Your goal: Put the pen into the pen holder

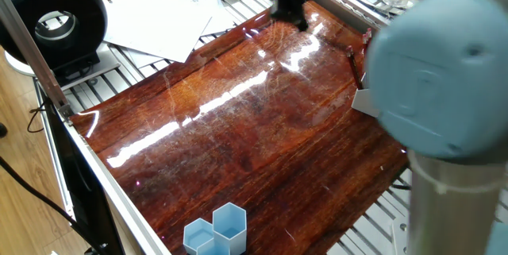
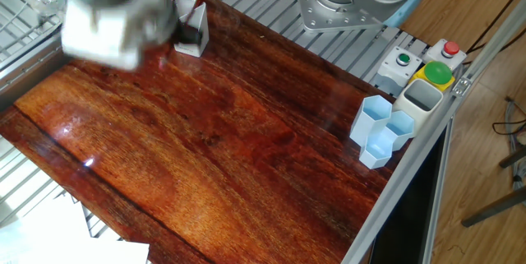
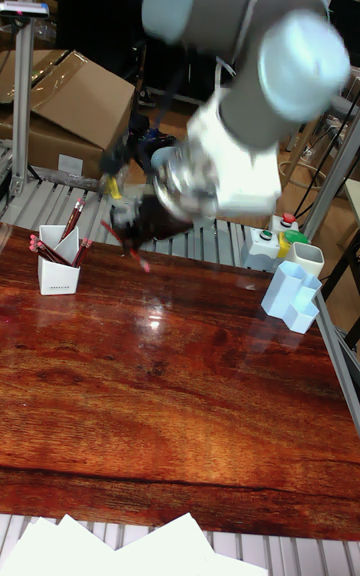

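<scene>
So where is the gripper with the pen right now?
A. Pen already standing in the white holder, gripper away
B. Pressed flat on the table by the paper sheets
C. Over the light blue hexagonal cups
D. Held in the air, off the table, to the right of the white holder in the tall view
D. In the tall fixed view the gripper hangs above the table with the pen sticking out below it, beside the white pen holder, not over it.

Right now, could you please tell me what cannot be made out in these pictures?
1. The gripper is motion-blurred in the tall fixed view; it is shut on the pen, but its fingers cannot be made out sharply.
2. The pen holder: in the other fixed view the blurred arm covers its left side and the gripper.
3. The light blue cups are cut off by the bottom edge in one fixed view.
</scene>
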Available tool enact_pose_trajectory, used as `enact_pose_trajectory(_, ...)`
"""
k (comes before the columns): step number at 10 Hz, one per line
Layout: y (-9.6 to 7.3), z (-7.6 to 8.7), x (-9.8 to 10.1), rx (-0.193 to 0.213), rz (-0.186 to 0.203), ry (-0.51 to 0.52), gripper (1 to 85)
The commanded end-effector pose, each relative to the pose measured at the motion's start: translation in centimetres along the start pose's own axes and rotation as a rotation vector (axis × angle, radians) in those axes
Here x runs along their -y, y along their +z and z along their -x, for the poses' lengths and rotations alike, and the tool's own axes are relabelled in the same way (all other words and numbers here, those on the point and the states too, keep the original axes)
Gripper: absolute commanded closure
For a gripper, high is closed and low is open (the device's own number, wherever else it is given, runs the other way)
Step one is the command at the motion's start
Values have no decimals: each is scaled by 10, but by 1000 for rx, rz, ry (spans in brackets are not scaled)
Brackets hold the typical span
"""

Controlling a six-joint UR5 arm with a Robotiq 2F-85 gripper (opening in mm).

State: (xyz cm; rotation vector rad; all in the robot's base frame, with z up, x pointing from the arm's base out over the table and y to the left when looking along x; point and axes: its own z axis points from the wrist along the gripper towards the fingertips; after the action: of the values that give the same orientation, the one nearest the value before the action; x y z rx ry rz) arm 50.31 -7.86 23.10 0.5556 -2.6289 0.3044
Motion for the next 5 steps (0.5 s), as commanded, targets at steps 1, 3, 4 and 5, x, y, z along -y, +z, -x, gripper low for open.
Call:
enact_pose_trajectory(1,-21,-27,37,207,-81,-44,847)
enact_pose_trajectory(3,-11,-23,44,275,-81,-60,847)
enact_pose_trajectory(4,0,-18,49,313,-79,-70,847)
enact_pose_trajectory(5,12,-6,54,375,-84,-75,847)
